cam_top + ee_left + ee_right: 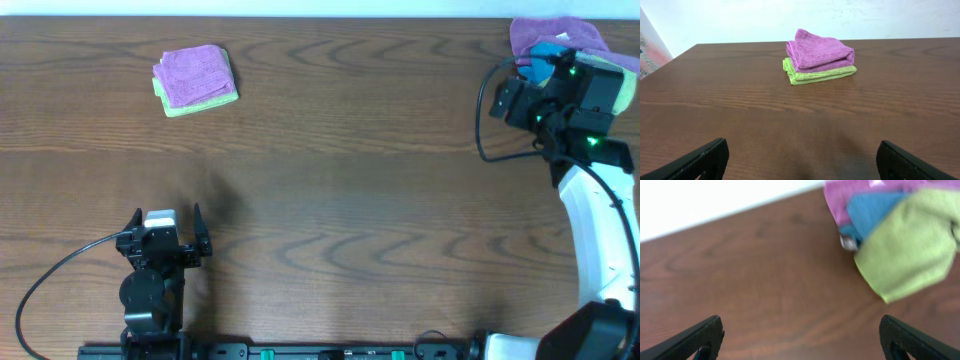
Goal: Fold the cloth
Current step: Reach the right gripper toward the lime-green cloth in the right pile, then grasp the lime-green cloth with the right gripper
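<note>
Two-arm folding station, viewed from overhead and from both wrists. We mark the left fingers [700, 160] spread wide and holding nothing. They are held well above bare wood at the near left of the surface [350, 200]. The right fingers [695, 337] are likewise spread and empty, and are carried out to the far right corner.

The cloth [910, 245], lime yellow-green, lies unfolded in a loose heap at that corner. It overlaps a blue cloth [875, 207], which in turn lies on a purple cloth [840, 195]. From the right wrist the heap sits ahead and off to the right, not between the fingers. We read this posture as an approach for pulling the cloth out of the heap. The broad bare middle of the surface looks to us like the place to lay it out for folding.

At the far left, well apart from the heap, a folded purple cloth [817, 50] rests squarely on a folded paler green cloth [820, 76]. We take this neat stack for set-aside work. The left fingers face it from a distance and touch neither piece.

No container appears in any view; the heap and the stack lie directly on the surface.
</note>
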